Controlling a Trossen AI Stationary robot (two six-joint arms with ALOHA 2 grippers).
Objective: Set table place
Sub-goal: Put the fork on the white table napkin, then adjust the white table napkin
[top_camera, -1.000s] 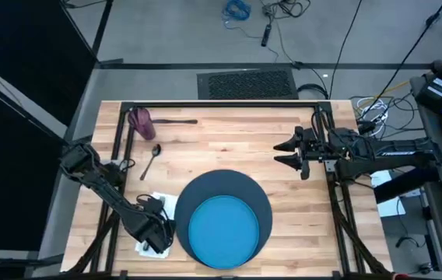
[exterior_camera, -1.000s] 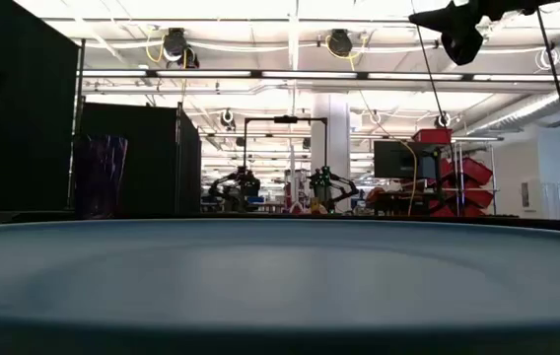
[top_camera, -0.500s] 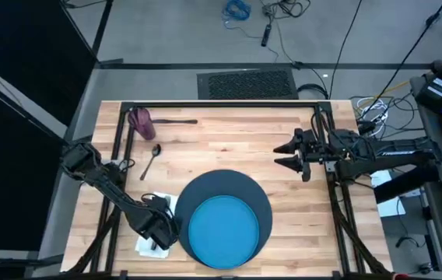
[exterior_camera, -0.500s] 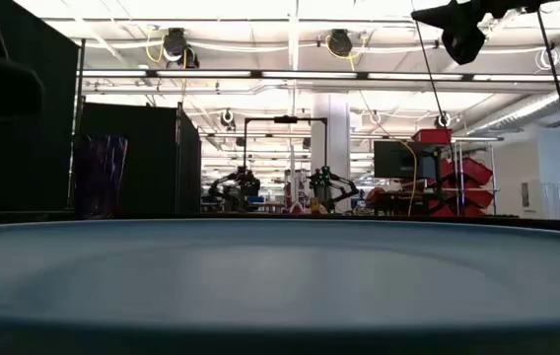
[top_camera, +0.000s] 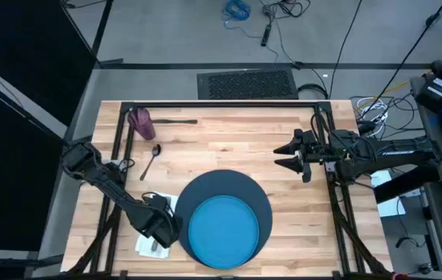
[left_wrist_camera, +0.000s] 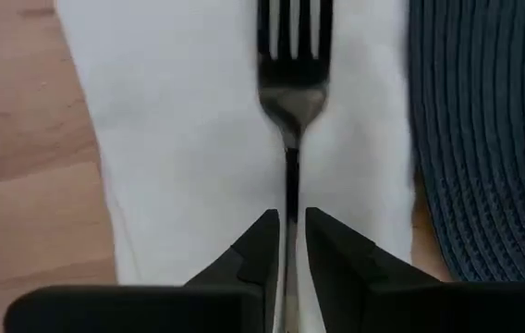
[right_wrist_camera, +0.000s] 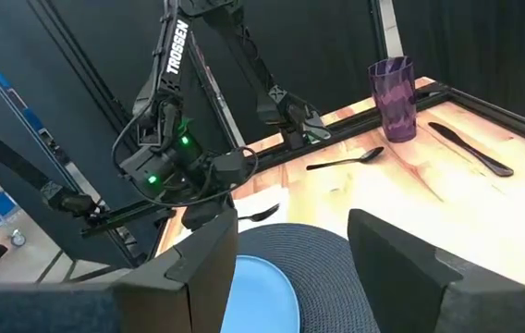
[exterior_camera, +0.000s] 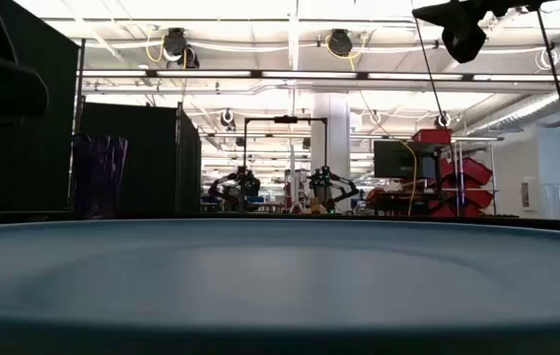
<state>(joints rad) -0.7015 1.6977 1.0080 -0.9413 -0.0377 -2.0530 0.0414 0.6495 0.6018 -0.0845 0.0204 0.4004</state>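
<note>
- Left gripper [left_wrist_camera: 288, 242]: low over the front-left part of the tabletop [top_camera: 229, 144]; its two dark, wedge-shaped fingers [left_wrist_camera: 261, 245] are open around the slim metal handle of the fork [left_wrist_camera: 291, 102].
- Fork: polished metal with four straight tines and a narrow neck; it lies flat along the napkin [left_wrist_camera: 189, 139], tines pointing away from the left gripper.
- Napkin: white, smooth, folded into a long rectangle; it rests on the wood just beside the mat [top_camera: 225, 219], its long edge at the mat's rim.
- Mat: large, round and dark blue, with a ribbed, woven-looking surface of concentric rings in the left wrist view; it sits at the front centre of the tabletop.
- Plate [top_camera: 221, 230]: smaller, round, bright blue and smooth; it lies on the mat, toward its front, and fills the lower part of the low view.
- Tabletop: pale butcher-block planks with visible grain, bordered by a black metal frame.
- Spoon [top_camera: 152, 159]: dark metal, lying flat on the wood behind the napkin, well apart from it.
- Right gripper [top_camera: 285, 155]: raised over the right side of the tabletop, its blunt dark fingers spread apart and empty.
- Knife [top_camera: 176, 121]: a slim dark piece, flat near the far-left corner.
- Cup [top_camera: 141, 121]: purple and translucent, at the far-left corner just beside the knife.
</note>
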